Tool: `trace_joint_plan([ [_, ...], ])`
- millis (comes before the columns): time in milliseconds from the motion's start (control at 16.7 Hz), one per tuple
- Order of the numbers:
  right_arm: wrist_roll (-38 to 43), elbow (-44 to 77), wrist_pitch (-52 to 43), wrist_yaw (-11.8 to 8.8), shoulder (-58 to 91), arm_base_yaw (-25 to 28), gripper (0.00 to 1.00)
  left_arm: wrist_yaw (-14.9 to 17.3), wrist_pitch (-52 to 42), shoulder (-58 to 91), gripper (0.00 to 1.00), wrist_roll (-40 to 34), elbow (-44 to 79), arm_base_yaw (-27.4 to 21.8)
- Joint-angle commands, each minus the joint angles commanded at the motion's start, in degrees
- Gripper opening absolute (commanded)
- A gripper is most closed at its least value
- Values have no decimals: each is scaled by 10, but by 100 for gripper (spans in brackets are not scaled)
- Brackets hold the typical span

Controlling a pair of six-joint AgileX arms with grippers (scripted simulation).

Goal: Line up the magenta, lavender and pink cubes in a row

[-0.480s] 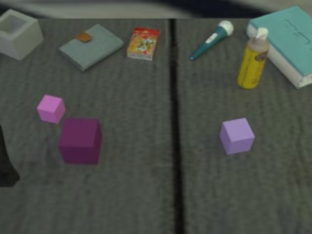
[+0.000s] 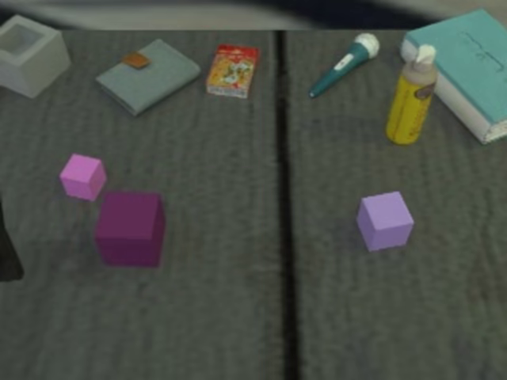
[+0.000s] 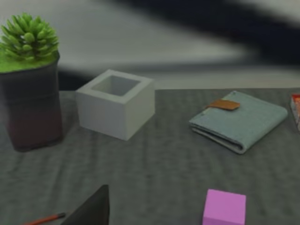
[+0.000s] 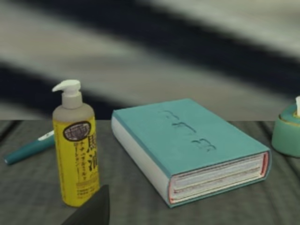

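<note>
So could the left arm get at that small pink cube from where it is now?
Probably yes. The left gripper sits at the table's left edge, and the pink cube stands nearby with bare table between them. The big magenta cube is close beside it, which might crowd the grasp.

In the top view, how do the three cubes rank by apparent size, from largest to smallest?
1. magenta cube, clearly the largest.
2. lavender cube, mid-sized.
3. pink cube, the smallest, slightly smaller than the lavender one.

Overhead downward view; low, close wrist views sharing its wallet (image 2: 147, 75) (image 3: 239, 120), book (image 2: 467, 63) (image 4: 187, 145).
</note>
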Motion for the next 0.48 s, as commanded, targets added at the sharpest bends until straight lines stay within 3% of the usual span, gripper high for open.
trace_joint_plan([
  [480, 0, 0, 0, 0, 0, 0, 100, -2, -249, 468, 100, 35, 379, -19],
])
